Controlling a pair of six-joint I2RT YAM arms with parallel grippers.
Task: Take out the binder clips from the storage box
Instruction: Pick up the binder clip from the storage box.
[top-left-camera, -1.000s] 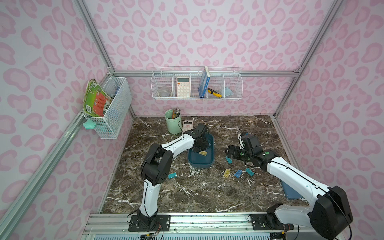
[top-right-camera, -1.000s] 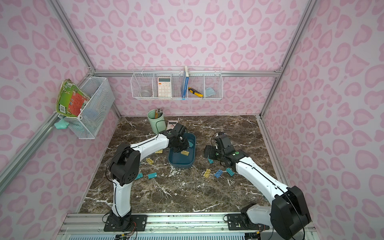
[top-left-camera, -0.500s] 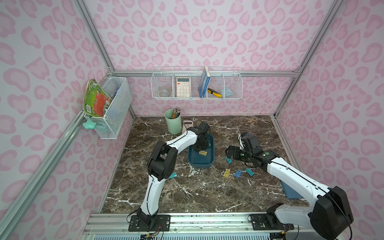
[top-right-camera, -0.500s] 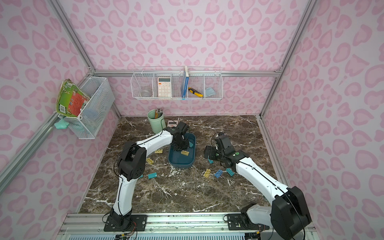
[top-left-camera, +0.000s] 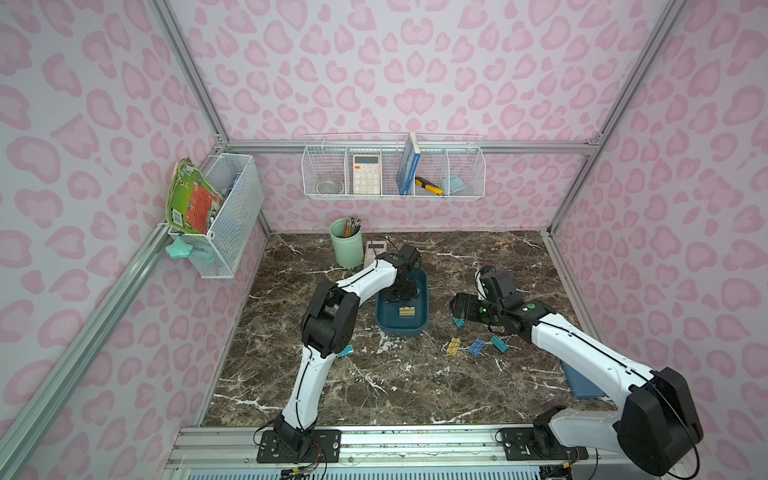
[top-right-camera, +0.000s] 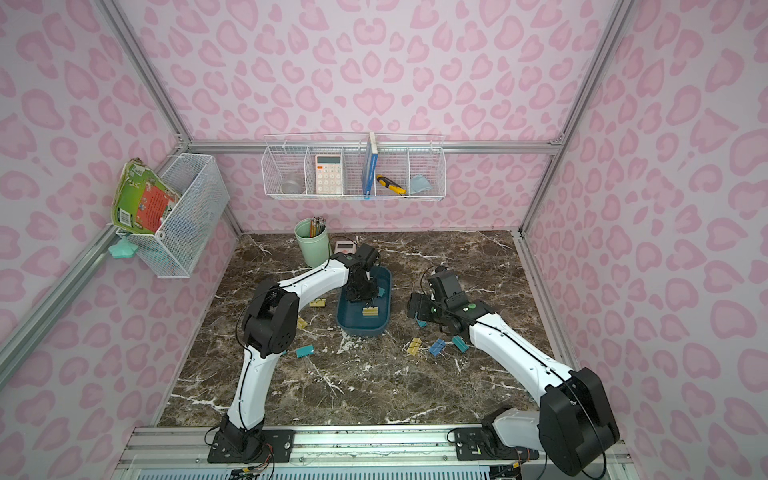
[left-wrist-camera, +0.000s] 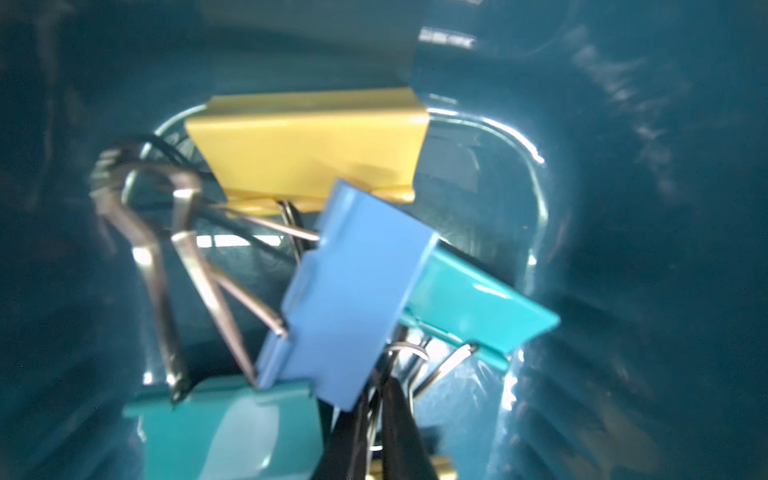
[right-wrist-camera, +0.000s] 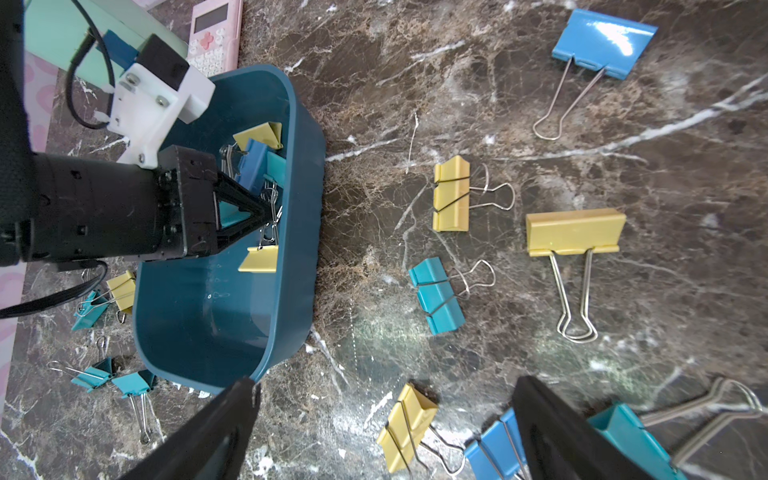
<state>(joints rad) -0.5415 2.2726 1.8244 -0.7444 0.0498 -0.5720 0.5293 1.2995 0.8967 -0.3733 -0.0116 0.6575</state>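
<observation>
The dark teal storage box (top-left-camera: 403, 330) (top-right-camera: 361, 330) sits mid-table. My left gripper (top-left-camera: 401, 297) (left-wrist-camera: 376, 399) reaches down into it and is shut on thin wire handles in a tangle of binder clips: yellow (left-wrist-camera: 307, 149), blue (left-wrist-camera: 353, 291) and teal (left-wrist-camera: 469, 307). Which clip the pinched handles belong to I cannot tell. A yellow clip (top-left-camera: 407, 311) lies at the near end of the tangle. My right gripper (top-left-camera: 457, 309) (right-wrist-camera: 386, 382) hovers open over loose clips (right-wrist-camera: 451, 193) on the marble, right of the box.
More clips lie left of the box (top-right-camera: 304, 351) (top-right-camera: 318, 302). A mint-green cup (top-left-camera: 347, 247) and a pink calculator (top-left-camera: 376, 249) stand behind the box. White wire baskets (top-left-camera: 392, 166) (top-left-camera: 220, 216) hang on the walls. A flat blue lid (top-left-camera: 582, 382) lies at the right edge.
My left gripper has closed inside the box, and its elbow has swung nearer the box. The right arm has stayed put.
</observation>
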